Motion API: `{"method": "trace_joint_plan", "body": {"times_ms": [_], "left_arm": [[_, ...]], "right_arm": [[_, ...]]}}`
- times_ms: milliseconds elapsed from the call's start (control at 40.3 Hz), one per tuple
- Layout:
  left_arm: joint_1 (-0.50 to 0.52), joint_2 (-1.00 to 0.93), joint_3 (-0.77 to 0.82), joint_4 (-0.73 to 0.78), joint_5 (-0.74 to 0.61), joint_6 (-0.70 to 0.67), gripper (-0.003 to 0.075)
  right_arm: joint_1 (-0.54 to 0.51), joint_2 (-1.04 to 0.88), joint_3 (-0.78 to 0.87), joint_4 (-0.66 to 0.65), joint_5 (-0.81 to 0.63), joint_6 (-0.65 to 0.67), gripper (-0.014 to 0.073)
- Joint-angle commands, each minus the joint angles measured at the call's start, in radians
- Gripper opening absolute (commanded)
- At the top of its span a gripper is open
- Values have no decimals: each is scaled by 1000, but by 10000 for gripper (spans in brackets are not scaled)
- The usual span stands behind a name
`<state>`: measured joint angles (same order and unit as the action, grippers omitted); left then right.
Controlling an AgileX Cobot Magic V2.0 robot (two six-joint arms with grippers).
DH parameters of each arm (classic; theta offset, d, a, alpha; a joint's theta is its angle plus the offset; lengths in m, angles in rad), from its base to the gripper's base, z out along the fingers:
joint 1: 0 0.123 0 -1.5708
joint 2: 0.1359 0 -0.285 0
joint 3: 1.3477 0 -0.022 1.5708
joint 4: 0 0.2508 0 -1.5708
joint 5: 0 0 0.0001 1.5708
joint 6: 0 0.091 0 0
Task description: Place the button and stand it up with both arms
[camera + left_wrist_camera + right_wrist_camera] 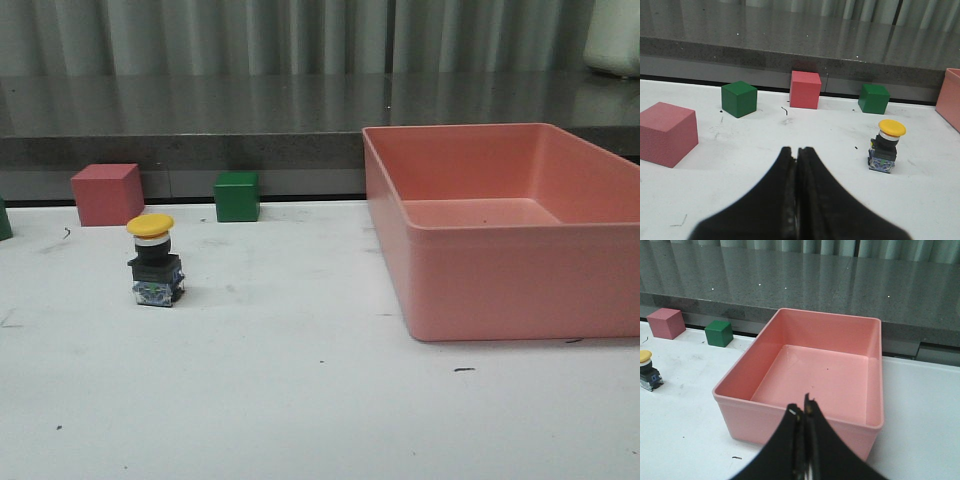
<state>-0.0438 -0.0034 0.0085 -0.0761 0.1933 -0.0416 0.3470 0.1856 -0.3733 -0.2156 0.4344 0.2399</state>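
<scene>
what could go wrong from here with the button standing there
The button stands upright on a small base under a wide yellow cap, so a sideways nudge could tip it. Both the left gripper and right gripper are shut; either would need opening before a grasp, or its fingers could knock it over.

From the front, neither arm shows at all, the pink bin (500, 235) runs off the right edge, and only a sliver of a dark green cube (4, 220) peeks in at the far left. On the left wrist camera the left claw (798, 150) is cut off at the bottom edge, the near pink cube (666, 132) is clipped on the left, and just a corner of the bin shows at the right. On the right wrist camera the right claw (803, 409) hides part of the bin's near wall, the button (648, 371) sits half out of frame, and its base can still be made out.
</scene>
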Motion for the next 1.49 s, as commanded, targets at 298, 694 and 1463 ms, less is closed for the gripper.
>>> {"method": "trace_joint_plan", "body": {"times_ms": [298,694,1463], "left_arm": [[1,-24,15,-3,-87,-7,-20],[1,-24,15,-3,-87,-7,-20],[1,-24,15,-3,-87,-7,-20]], "right_arm": [[-7,9,-25,-19,-81,-9,-67],[-7,9,-25,-19,-81,-9,-67],[-261,-125,330,166,-355,-169,-67]]}}
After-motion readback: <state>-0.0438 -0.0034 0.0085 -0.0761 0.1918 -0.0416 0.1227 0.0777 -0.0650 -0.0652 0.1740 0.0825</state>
